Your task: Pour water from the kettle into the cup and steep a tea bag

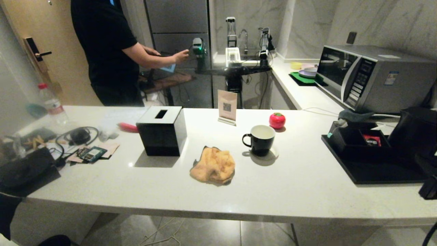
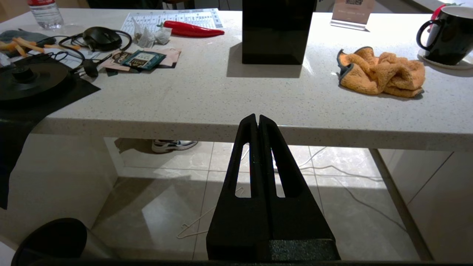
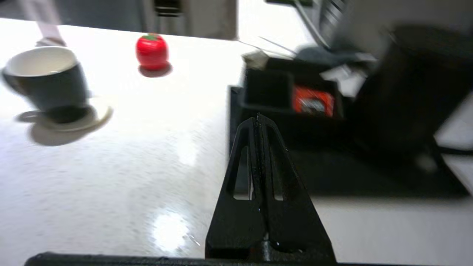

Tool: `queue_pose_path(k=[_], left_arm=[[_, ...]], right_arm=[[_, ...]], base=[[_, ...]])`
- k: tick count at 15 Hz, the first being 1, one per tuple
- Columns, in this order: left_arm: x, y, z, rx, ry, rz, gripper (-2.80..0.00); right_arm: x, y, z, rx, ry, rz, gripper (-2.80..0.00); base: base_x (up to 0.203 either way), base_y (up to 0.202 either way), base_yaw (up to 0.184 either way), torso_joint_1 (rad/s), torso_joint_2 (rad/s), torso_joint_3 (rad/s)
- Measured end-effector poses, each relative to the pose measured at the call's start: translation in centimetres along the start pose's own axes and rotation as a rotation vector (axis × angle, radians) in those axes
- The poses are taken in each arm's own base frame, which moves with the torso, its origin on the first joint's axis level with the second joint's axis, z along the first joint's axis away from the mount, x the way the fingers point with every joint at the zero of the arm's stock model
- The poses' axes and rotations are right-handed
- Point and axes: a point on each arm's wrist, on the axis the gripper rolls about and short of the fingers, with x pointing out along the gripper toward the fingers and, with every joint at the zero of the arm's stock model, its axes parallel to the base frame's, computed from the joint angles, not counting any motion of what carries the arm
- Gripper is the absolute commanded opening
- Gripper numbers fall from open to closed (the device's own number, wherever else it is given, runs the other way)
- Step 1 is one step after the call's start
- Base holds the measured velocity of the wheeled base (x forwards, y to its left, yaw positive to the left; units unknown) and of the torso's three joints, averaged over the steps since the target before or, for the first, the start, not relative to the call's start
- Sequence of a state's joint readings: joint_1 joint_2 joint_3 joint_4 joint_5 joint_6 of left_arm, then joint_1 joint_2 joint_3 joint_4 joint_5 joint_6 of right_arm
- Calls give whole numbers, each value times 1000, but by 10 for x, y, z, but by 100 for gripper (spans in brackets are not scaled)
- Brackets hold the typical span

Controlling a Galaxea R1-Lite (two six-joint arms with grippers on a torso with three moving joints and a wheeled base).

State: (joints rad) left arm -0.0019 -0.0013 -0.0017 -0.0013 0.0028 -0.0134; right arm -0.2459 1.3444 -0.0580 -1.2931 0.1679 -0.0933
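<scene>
Right gripper (image 3: 258, 117) jaws clenched, empty; kettle (image 3: 410, 88) ahead to its right, nearer than cup (image 3: 46, 83); left gripper (image 2: 257, 117) clenched, raised before desk (image 2: 221, 99).

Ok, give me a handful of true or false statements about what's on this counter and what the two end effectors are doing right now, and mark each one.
1. The cup stands upright on a small saucer. True.
2. The orange cloth is draped over the black tissue box. False: it lies on the counter, apart from the box.
3. The right end effector is shut and holds nothing. True.
4. The kettle is being tipped over the cup. False: it stands at the counter's right end, far from the cup.
5. The left end effector is shut, higher than the counter edge. True.
6. The red tomato-shaped object sits inside the cup. False: it sits on the counter behind it.
</scene>
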Motion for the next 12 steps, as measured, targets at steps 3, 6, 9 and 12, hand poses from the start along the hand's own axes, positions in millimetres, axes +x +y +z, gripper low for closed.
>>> queue_pose_path(k=[3, 6, 9, 12], left_arm=[[0, 0, 0, 0, 0, 0, -280], [0, 0, 0, 0, 0, 0, -280], [0, 0, 0, 0, 0, 0, -280], [0, 0, 0, 0, 0, 0, -280]], right_arm=[[8, 3, 14, -20, 3, 35, -280], [19, 1, 26, -16, 19, 45, -280], [39, -1, 34, -7, 43, 66, -280], [76, -5, 42, -2, 46, 92, -280]], base=[[0, 0, 0, 0, 0, 0], [0, 0, 0, 0, 0, 0], [0, 0, 0, 0, 0, 0], [0, 0, 0, 0, 0, 0]])
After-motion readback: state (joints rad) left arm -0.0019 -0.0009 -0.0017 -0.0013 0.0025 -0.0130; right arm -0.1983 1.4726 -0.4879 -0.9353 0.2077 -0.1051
